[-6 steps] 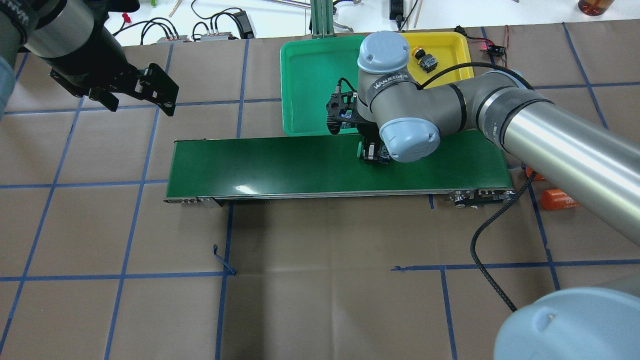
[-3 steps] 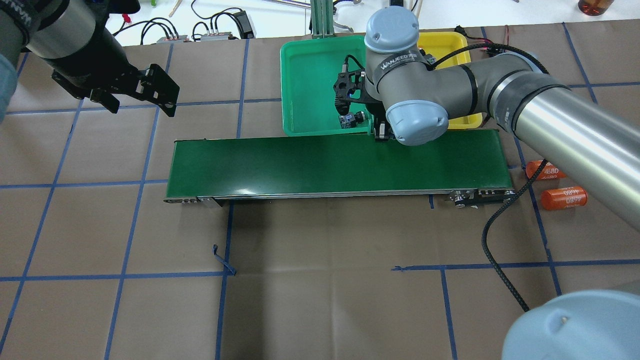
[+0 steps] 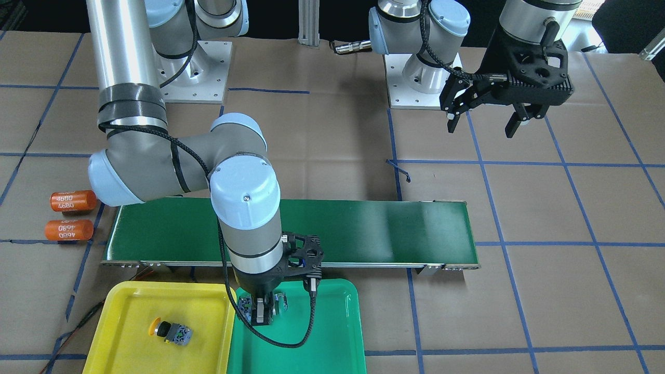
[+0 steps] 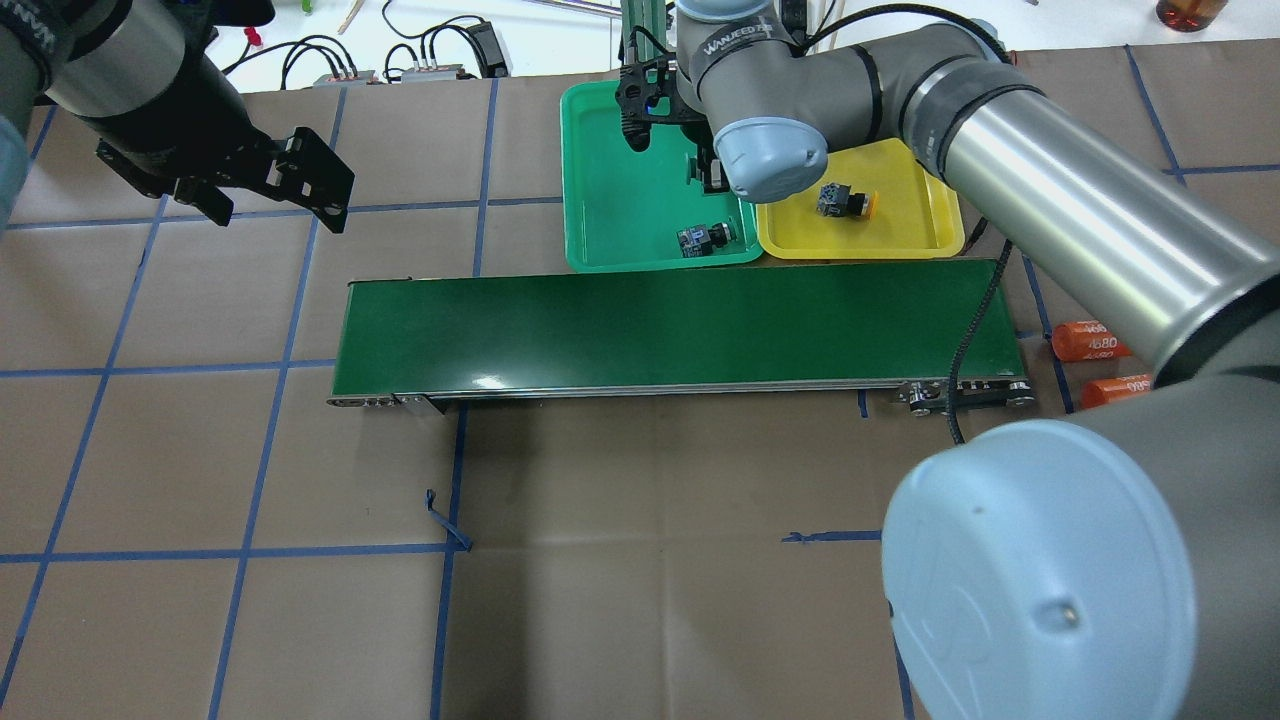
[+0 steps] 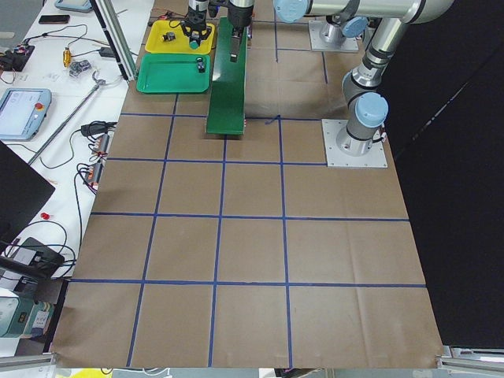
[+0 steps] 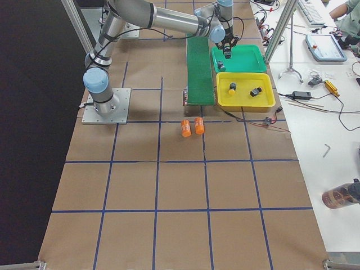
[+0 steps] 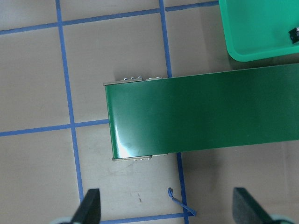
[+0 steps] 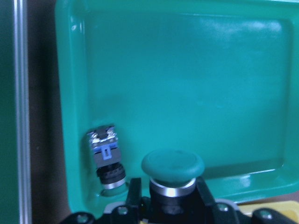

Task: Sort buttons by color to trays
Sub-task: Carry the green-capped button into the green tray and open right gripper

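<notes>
Two trays at the far edge of the table [image 4: 640, 620], away from the robot: green tray [image 4: 620, 150] and yellow tray [image 4: 915, 215], long sides touching, both just beyond the dark-green conveyor belt [image 4: 600, 325]. Brown paper over the whole tabletop, ruled into large squares with blue tape. A loose curl of tape [image 4: 445, 520] on the robot's side of the belt. Two orange cylinders [image 3: 72, 201] lying on the paper off the belt's end on the robot's right. Grey base plates [image 3: 195, 70] under both arms. Beyond the trays, a white bench [image 5: 71, 87] strewn with cables, with a screen device [image 5: 22, 110] and an amber bottle [image 6: 340, 197]. Behind the robot, a black backdrop [image 5: 457, 157]. A person's forearm [image 6: 346, 8] at the bench's corner in the right-side view.

Right gripper [image 8: 170, 189] over the green tray's side next to the yellow tray, clamped on the body of a green-capped button [image 8: 173, 164], cap clear of the fingertips. In the same tray, a second button [image 8: 106, 157] on its side, near the corner by belt and yellow tray. In the yellow tray, a yellow-capped button [image 4: 845, 200], also on its side. Left gripper [image 3: 481, 129] over bare paper, well apart from belt and trays, spread wide with nothing between its fingers [image 7: 91, 207].
</notes>
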### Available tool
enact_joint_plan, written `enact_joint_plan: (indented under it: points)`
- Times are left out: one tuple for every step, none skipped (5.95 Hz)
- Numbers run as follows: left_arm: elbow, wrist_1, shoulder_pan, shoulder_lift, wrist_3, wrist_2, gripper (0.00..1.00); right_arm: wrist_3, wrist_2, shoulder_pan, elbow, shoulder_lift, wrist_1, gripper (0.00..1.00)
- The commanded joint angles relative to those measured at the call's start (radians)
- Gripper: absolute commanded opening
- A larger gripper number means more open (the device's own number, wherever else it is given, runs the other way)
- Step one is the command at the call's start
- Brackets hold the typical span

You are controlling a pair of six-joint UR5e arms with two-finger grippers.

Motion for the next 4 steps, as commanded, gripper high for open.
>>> enact_joint_plan:
  points:
    - [0.0, 0.0, 0.0, 0.0, 0.0, 0.0, 0.99, -0.033, 0.063, 0.013, -0.134, 0.102, -0.009, 1.0]
    - [0.0, 0.0, 0.0, 0.0, 0.0, 0.0, 0.99, -0.051, 0.057, 0.011, -0.156, 0.097, 0.0, 1.0]
    - [0.0, 0.0, 0.0, 0.0, 0.0, 0.002, 0.99, -0.028, 0.056, 0.009, -0.156, 0.079, 0.007, 1.0]
    - [0.0, 0.0, 0.0, 0.0, 0.0, 0.0, 0.99, 0.067, 0.048, 0.002, -0.136, 0.021, 0.09, 1.0]
